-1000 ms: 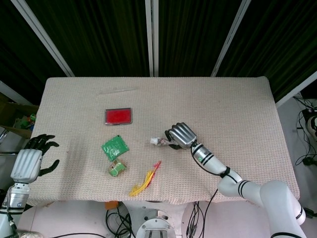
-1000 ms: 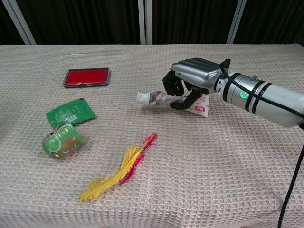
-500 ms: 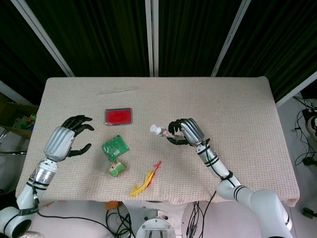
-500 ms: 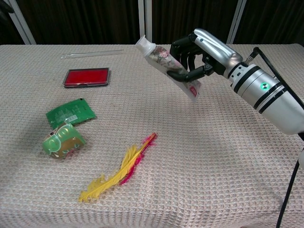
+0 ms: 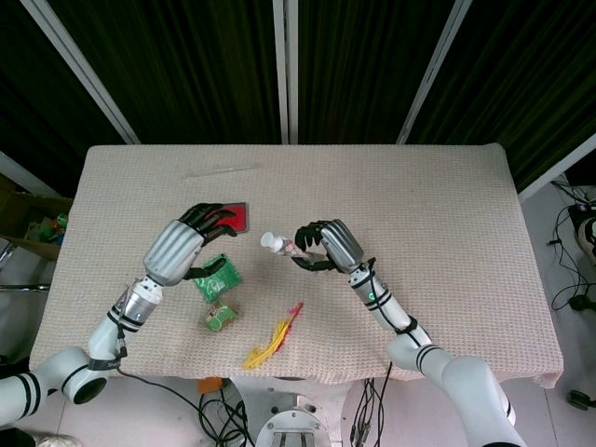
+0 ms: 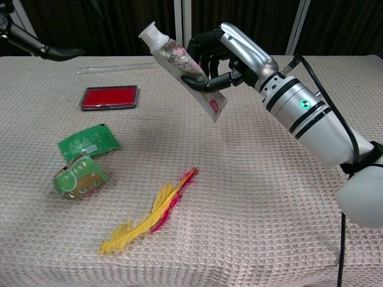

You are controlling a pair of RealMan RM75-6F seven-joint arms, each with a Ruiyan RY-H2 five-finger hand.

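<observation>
My right hand (image 5: 326, 244) (image 6: 226, 55) grips a white tube with a floral print (image 6: 182, 66) (image 5: 281, 246), held tilted in the air with its cap end up and to the left. My left hand (image 5: 184, 244) hovers with fingers spread above the red flat case (image 5: 237, 216) (image 6: 110, 97) and the green packet (image 5: 218, 276) (image 6: 89, 140), holding nothing. Only its dark fingertips (image 6: 42, 49) show at the chest view's top left edge. A small green round pack (image 5: 220, 317) (image 6: 79, 177) lies below the packet.
A yellow and pink feather (image 5: 273, 339) (image 6: 152, 212) lies near the front of the woven table cloth (image 5: 447, 205). A thin clear rod (image 5: 222, 169) (image 6: 116, 67) rests at the back left. Dark curtains stand behind the table.
My right hand has lifted the tube off the cloth and carried it left and higher. My left hand has swung in from the far left edge to above the red case and green packet.
</observation>
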